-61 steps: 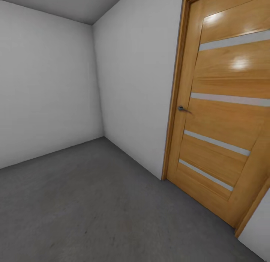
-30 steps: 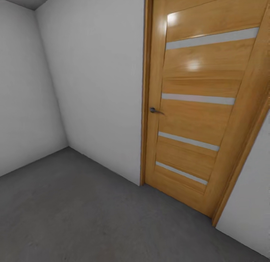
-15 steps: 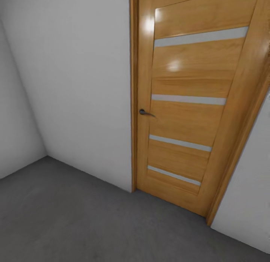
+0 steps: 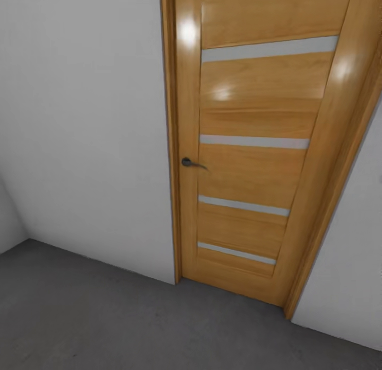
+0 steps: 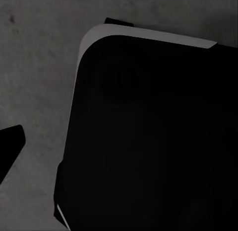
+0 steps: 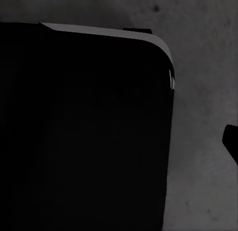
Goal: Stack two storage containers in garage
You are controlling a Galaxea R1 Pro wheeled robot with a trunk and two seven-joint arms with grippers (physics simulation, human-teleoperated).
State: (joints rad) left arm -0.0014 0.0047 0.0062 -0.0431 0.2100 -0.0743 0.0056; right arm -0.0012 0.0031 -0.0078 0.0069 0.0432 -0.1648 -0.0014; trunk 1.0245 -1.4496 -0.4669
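Facing: a closed wooden door [image 4: 249, 147] with pale horizontal strips, set in a white wall [image 4: 85, 121]; its dark lever handle [image 4: 188, 162] sits at the door's left edge.
Ground: dark grey speckled concrete floor [image 4: 106, 322] meets the wall's foot, so this reads as the garage side of the door.
Wrist views: both look down on the same concrete, each largely covered by a dark rounded slab [image 5: 148, 136] with a pale rim, probably the robot's own base, though I cannot say for sure; the right wrist view shows a like slab [image 6: 84, 126].
Claws: a dark tip juts in at one edge of each wrist view, but whether either gripper is spread or pressed together cannot be told.
Containers: neither orange-red bin appears in these pictures, so their place cannot be told.
Step in hand: travelling, judged to be heading for the door to fetch a bin from the living room.
Next move calls for: squaring up to the door, getting through it, then locating a bin.
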